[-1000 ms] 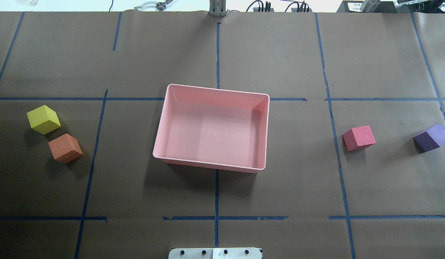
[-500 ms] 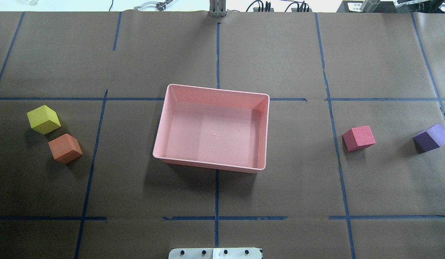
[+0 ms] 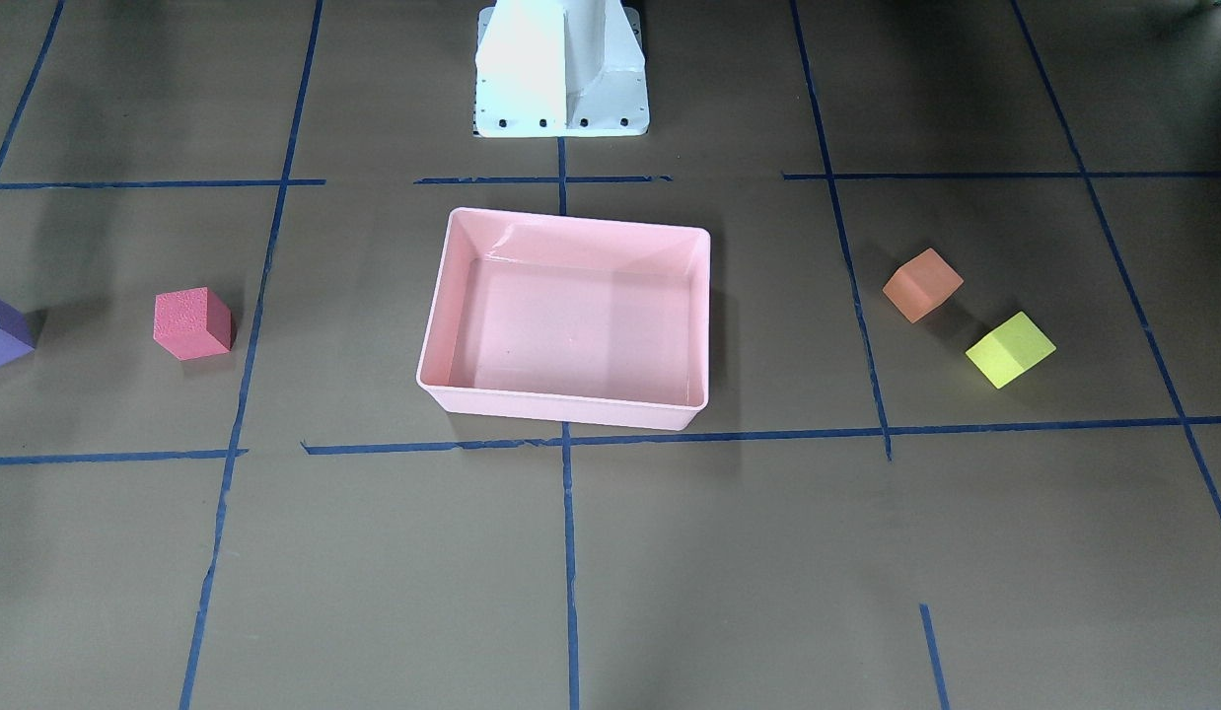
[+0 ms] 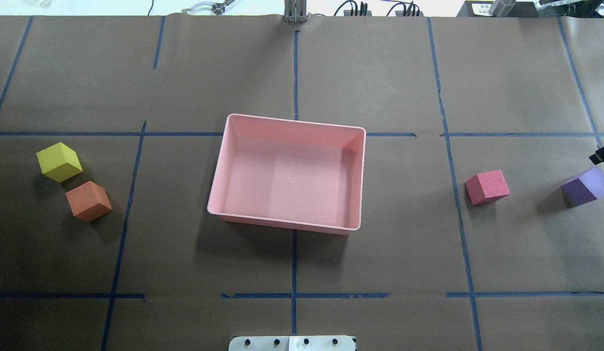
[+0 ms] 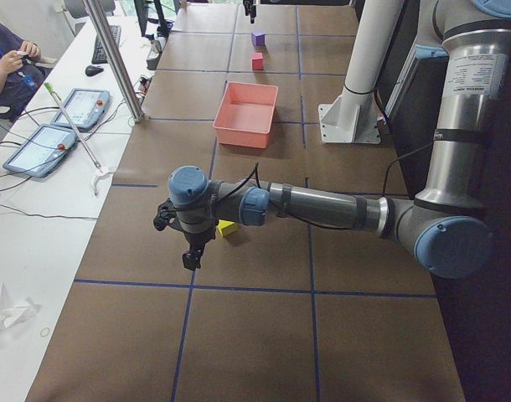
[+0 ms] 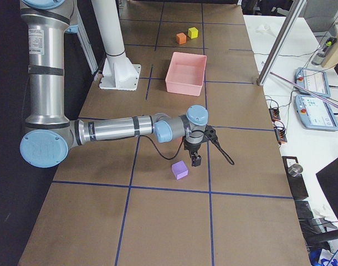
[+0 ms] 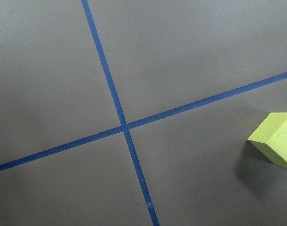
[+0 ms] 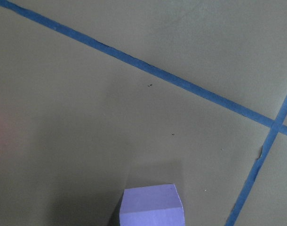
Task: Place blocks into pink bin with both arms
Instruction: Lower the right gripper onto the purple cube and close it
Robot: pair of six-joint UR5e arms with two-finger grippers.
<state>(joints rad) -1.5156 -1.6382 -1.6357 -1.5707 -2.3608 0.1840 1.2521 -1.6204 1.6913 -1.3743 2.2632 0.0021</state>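
The empty pink bin (image 4: 282, 223) sits mid-table. The yellow block (image 4: 59, 162) and orange block (image 4: 89, 200) lie at the left, the red block (image 4: 487, 187) and purple block (image 4: 587, 186) at the right. My right gripper (image 6: 195, 160) hangs just beyond the purple block (image 6: 180, 169); only its black tip (image 4: 602, 156) shows overhead, so I cannot tell if it is open. My left gripper (image 5: 191, 255) hangs beside the yellow block (image 5: 228, 228), seen only in the exterior left view, so I cannot tell its state. Neither wrist view shows any fingers.
The white base pedestal (image 3: 561, 69) stands at the robot's side of the table. Blue tape lines cross the brown paper. Tablets and cables (image 6: 313, 94) lie on the white bench past the far edge.
A black tip of my right gripper has come into the overhead view at the right edge, just beyond the purple block. The blocks and the bin have not moved.
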